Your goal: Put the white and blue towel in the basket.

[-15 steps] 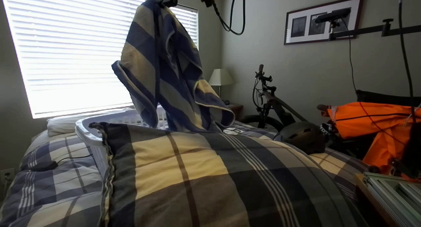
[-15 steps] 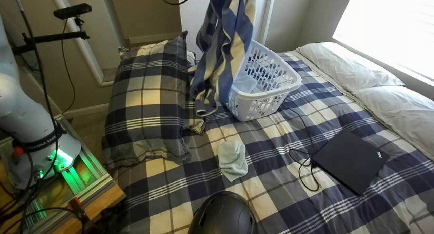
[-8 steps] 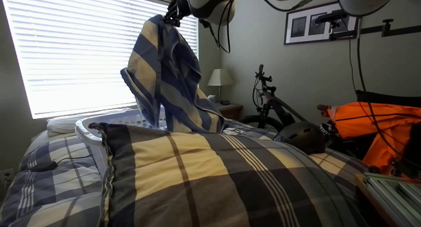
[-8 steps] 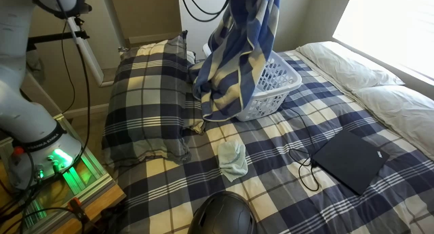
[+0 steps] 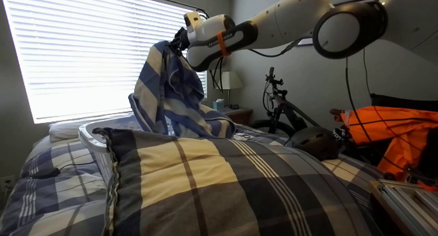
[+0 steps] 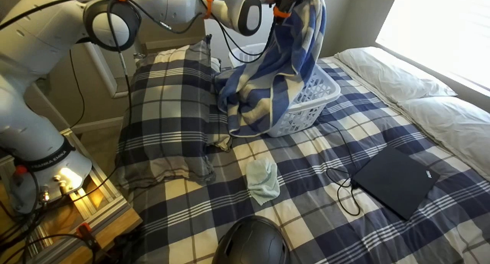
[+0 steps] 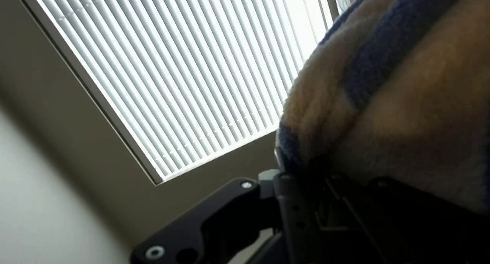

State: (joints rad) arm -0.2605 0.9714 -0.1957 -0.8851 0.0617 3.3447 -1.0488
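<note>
Your end effector (image 5: 174,46) grips the blue-striped towel (image 6: 273,76); releasing now risks folds outside the laundry basket (image 6: 314,101) dragging it down.

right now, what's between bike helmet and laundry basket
In an exterior view, a pale washcloth lies on the plaid bedspread between the bike helmet and laundry basket.

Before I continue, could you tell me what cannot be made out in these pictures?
Inside of the basket: in both exterior views, the towel and the plaid pillow hide much of it.
Exact hold of the gripper: hidden by the towel and shadow, wrist view.
Helmet: cut off by the bottom edge, in an exterior view.
Lettering on the laptop: too small, in an exterior view.
</note>
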